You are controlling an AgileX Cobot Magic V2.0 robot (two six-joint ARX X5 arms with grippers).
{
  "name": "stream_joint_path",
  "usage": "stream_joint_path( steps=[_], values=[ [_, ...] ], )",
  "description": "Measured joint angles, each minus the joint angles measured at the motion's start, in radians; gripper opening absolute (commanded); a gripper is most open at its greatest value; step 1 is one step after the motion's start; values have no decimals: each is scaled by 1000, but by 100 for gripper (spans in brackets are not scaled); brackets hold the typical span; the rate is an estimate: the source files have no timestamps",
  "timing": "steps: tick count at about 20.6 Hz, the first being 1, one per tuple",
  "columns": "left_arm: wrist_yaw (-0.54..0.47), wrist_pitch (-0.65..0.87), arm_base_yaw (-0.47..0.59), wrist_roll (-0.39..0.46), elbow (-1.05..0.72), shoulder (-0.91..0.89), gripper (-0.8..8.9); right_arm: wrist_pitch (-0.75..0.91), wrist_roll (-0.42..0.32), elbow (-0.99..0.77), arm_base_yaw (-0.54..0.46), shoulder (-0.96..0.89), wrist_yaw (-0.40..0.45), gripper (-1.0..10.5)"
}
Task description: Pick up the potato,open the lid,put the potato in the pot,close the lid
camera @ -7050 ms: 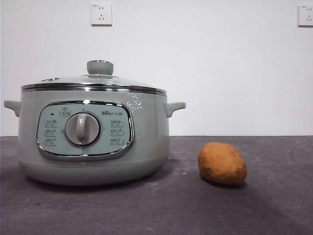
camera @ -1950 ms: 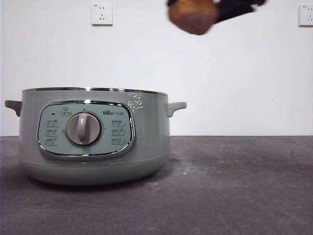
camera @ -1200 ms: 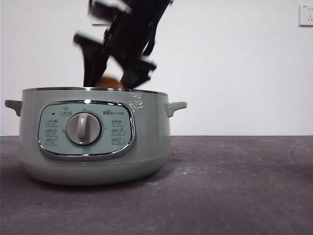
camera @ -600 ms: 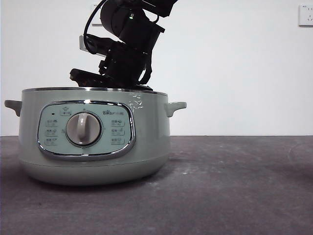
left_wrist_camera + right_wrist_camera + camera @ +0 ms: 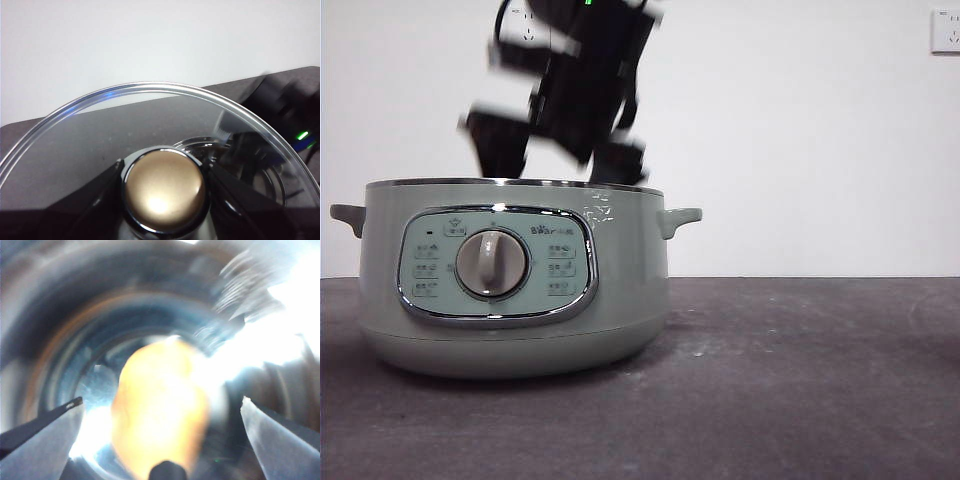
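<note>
A: Up front on the dark table (image 5: pixel 790 400): just the pot (image 5: pixel 510 280), dial and panel facing forward, no lid on top.

B: And right over the open rim?

A: Right gripper (image 5: pixel 555 160), black and blurry, poking down from above. Jaws spread wide apart in the right wrist view, gripping nothing.

B: Potato?

A: Down inside the pot. Clear in the right wrist view: potato (image 5: pixel 160 410) lying on the shiny bottom between the open jaws, not touched by either. Hidden behind the pot wall from the front.

B: Lid?

A: Held up by the left gripper (image 5: pixel 164 187), clamped on the knob (image 5: pixel 164 187). Lid (image 5: pixel 90 150) off the pot, out of the front view. Farther back, white wall with outlets (image 5: pixel 946 30).
</note>
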Motion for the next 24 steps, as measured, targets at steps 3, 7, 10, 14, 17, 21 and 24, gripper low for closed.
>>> stream_joint_path(
  steps=[3,7,10,14,17,21,24],
  values=[
    [0,39,0,0,0,79,-8,-68,0,6,-21,-219,120,563],
    [18,134,0,0,0,229,-8,-158,14,6,-61,-400,158,563],
    [79,214,0,0,0,352,-8,-203,30,6,-82,-534,162,563],
    [166,310,-2,0,0,529,-8,-263,35,6,-84,-664,162,563],
    [174,353,-2,0,0,628,-8,-280,36,6,-84,-726,162,563],
    [181,369,-2,0,0,704,-8,-280,38,6,-84,-778,162,563],
    [213,371,-2,0,0,745,-8,-283,42,6,-84,-801,162,563]
  ],
)
